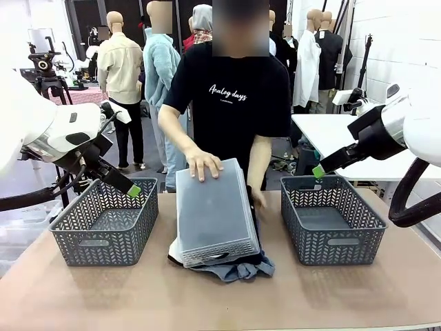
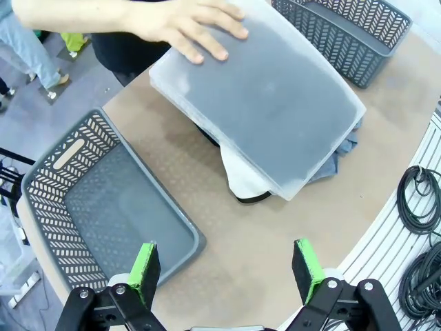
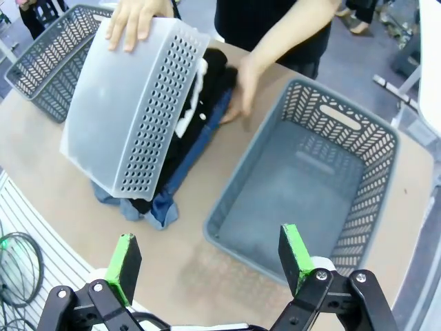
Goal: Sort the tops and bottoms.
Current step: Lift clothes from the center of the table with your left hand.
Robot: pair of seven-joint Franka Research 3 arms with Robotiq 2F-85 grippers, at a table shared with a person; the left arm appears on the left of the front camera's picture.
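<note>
Expect soft, limp garments (image 1: 238,269) under the upturned bin (image 1: 213,214); pinch a protruding fold; left hand (image 2: 224,265), right hand (image 3: 209,255) released

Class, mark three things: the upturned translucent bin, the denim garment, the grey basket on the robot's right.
translucent bin (image 1: 215,214): front view, its upturned base.
denim garment (image 1: 238,270): front view, folded edge poking out beneath the bin.
right grey basket (image 1: 337,249): front view, near wall.

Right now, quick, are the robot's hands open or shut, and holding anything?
Left end effector: open, empty.
Right end effector: open, empty.
Person's one hand: flat on the upturned bin.
Person's other hand: by the clothes.
</note>
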